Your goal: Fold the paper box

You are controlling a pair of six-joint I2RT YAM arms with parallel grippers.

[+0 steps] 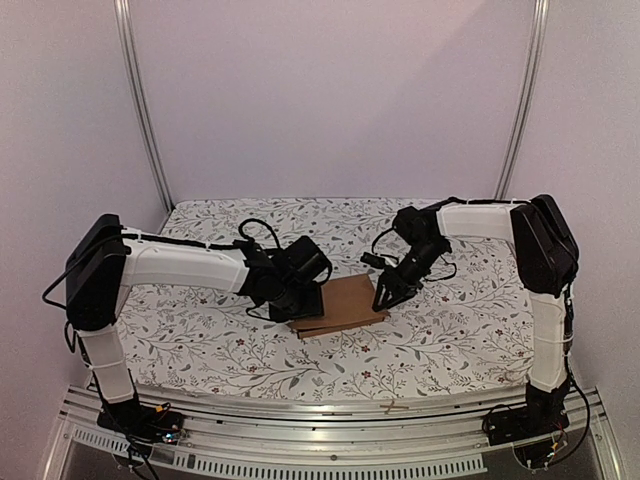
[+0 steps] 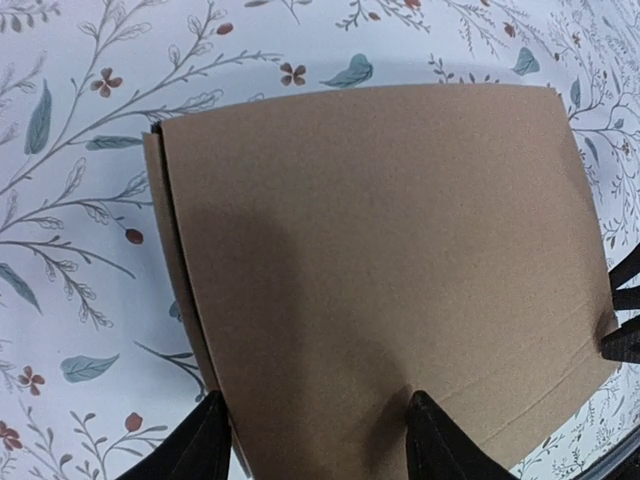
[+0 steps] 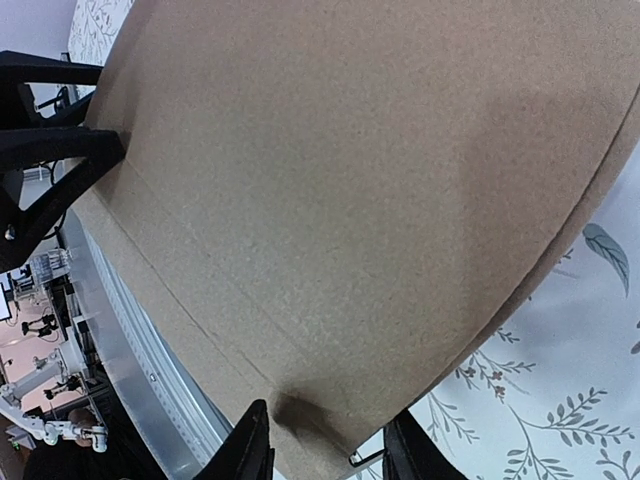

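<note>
The paper box (image 1: 340, 305) is a thin flat brown cardboard rectangle lying closed on the flowered cloth in the middle of the table. My left gripper (image 1: 300, 298) is at its left end. In the left wrist view the box (image 2: 380, 270) fills the frame, and the left gripper (image 2: 318, 445) is open, one fingertip (image 2: 430, 435) on the box top and the other just off its side edge. My right gripper (image 1: 385, 292) is at the box's right end. In the right wrist view it (image 3: 325, 450) is open, astride a corner of the box (image 3: 350, 200).
The flowered cloth (image 1: 450, 330) covers the table all round the box. A metal rail (image 1: 330, 405) runs along the near edge. White walls and two upright metal posts (image 1: 145, 110) close the back. The left gripper's black fingers (image 3: 50, 150) show in the right wrist view.
</note>
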